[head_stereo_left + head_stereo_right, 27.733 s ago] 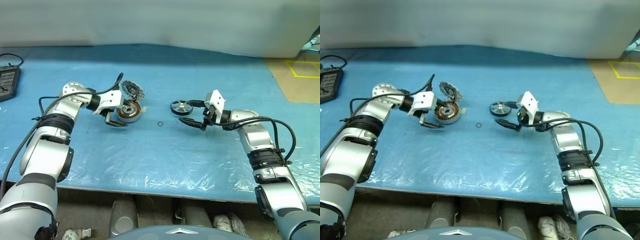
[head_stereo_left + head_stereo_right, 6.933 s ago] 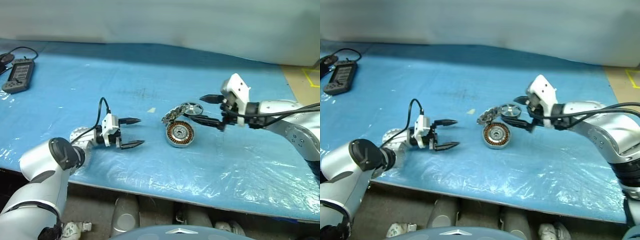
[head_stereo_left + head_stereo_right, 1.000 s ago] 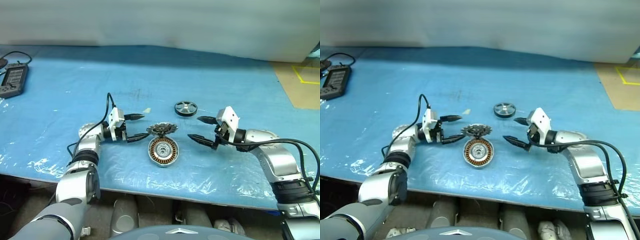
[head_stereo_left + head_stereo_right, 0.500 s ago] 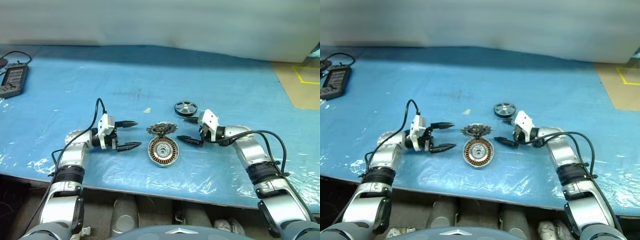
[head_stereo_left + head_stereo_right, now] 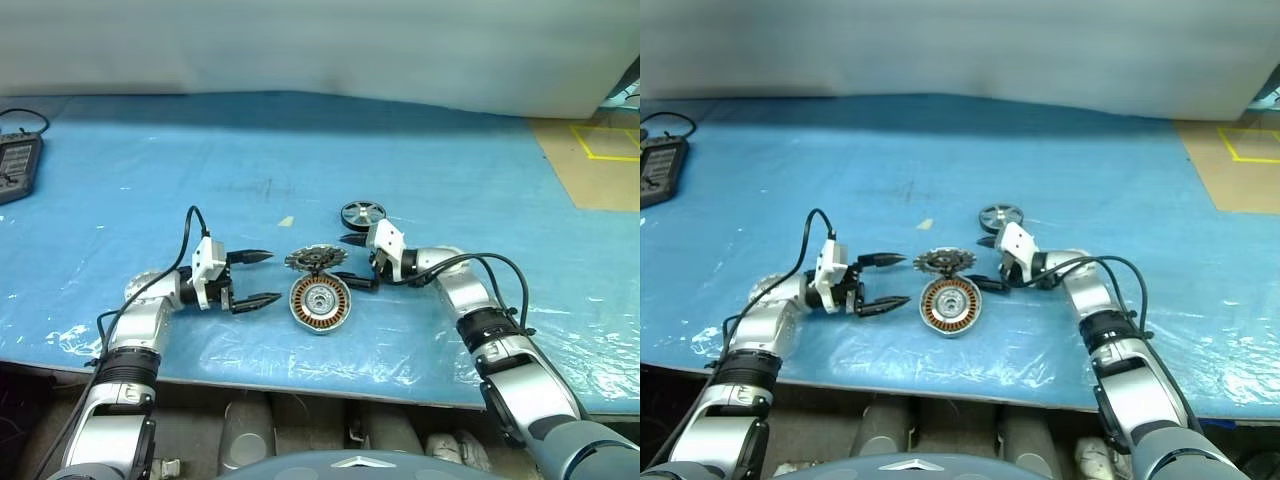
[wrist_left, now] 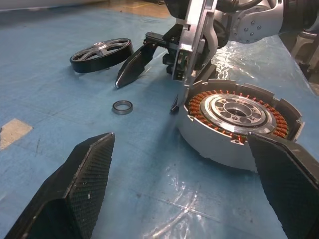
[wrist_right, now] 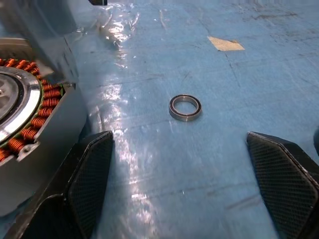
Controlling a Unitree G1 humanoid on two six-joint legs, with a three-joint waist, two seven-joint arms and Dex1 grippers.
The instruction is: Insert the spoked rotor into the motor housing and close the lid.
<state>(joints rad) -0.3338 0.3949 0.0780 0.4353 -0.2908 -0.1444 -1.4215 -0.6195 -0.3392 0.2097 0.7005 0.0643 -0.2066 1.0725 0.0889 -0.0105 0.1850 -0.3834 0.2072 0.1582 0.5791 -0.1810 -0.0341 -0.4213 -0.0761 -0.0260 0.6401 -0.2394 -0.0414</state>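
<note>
Lying on the blue worktop (image 5: pixel 450 180), the housing (image 5: pixel 319 302) faces up, its copper windings and hub exposed. The lid (image 5: pixel 316 259) stands tilted open at the housing's far edge, still joined to it. The rotor (image 5: pixel 362 213) lies flat beyond the housing and a little to its right, apart from it. A thin ring (image 6: pixel 122 106) rests on the worktop between rotor and housing, touching neither.

The left gripper (image 5: pixel 254 277) is to the left of the housing, pointing toward it, jaws wide apart and holding nothing. The right gripper (image 5: pixel 355 262) is just to the right of the housing, pointing at it, jaws wide apart and empty; its near fingertip is close beside the housing's rim, its far one nearer the rotor. A black handset (image 5: pixel 14 165) sits well to the housing's far left, at the worktop's edge.
</note>
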